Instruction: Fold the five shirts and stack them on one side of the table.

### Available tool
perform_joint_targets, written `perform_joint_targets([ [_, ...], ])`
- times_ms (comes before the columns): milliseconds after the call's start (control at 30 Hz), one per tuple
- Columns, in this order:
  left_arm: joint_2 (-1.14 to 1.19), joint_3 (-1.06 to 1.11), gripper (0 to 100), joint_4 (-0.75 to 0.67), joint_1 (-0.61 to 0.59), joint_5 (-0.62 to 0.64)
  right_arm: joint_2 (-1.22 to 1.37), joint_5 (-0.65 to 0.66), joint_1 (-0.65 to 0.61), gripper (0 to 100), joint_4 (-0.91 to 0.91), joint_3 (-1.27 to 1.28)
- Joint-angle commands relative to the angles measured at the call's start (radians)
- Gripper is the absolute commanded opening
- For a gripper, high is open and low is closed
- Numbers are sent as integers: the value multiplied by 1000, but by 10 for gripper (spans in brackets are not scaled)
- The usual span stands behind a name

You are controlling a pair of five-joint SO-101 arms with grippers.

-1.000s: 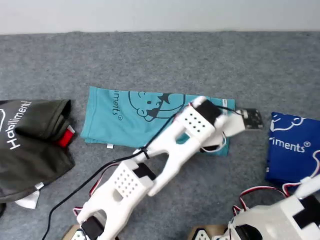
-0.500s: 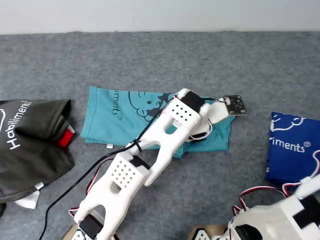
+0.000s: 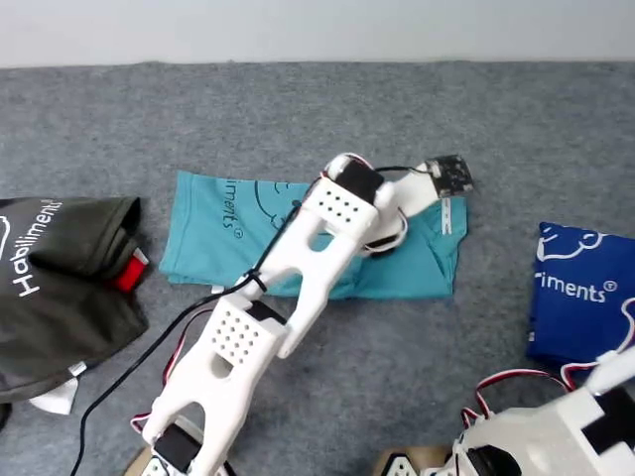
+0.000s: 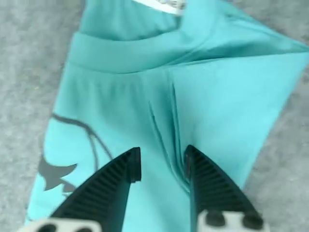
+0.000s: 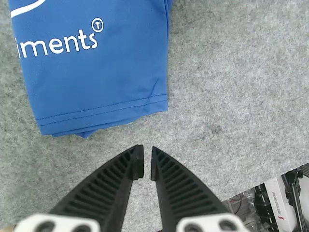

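At the near right corner of the tabletop (image 3: 298, 109), the right arm (image 3: 556, 436) sits low. Its right gripper (image 5: 144, 166) hangs over bare grey surface with the fingers drawn almost together, a thin slit between them, holding nothing. Just beyond the tips lies the blue shirt (image 5: 91, 63), folded, its stitched hem facing the gripper. It rests toward the right side of the tabletop, white print up.

The left arm (image 3: 298, 288) rises from the near edge, left of centre, and stretches diagonally toward the middle of the tabletop.

At the left edge, a dark shirt (image 3: 69, 288) lies in a loose, crumpled heap with a red tag (image 3: 129, 273) showing at its side.

In the middle of the tabletop lies the teal shirt (image 3: 213, 233), folded into a long band. Its long axis runs left to right, parallel to the far edge. The neckband (image 4: 140, 50) and its label point to the right edge, and the dark printed drawing is face up. The left gripper (image 4: 161, 166) is over the neck end of this shirt. Its fingers are parted, and a raised crease of teal cloth runs between them; whether the tips touch the cloth cannot be told.

Beyond the teal shirt the grey tabletop runs to a pale wall (image 3: 317, 30).
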Motion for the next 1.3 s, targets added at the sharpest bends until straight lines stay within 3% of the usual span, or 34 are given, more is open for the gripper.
perform_joint_targets([
  [0,-17,-38,156,-32,-46,-44,-51,8,5,41,41,-3],
  [233,-41,-91,155,48,-64,-52,-51,8,5,41,41,-3],
  [400,-84,-242,155,196,14,-49,-51,8,5,41,41,-3],
  [500,-138,-246,155,196,54,-12,-51,6,5,41,41,-3],
  [667,-259,-8,149,195,120,-9,-51,6,7,41,41,-3],
  [900,-307,331,13,173,77,-26,-51,6,7,41,41,-3],
  [1133,-204,372,16,58,-60,-52,-47,5,2,41,41,-3],
  [1267,-135,372,16,44,-74,-52,-48,5,5,41,41,-3],
])
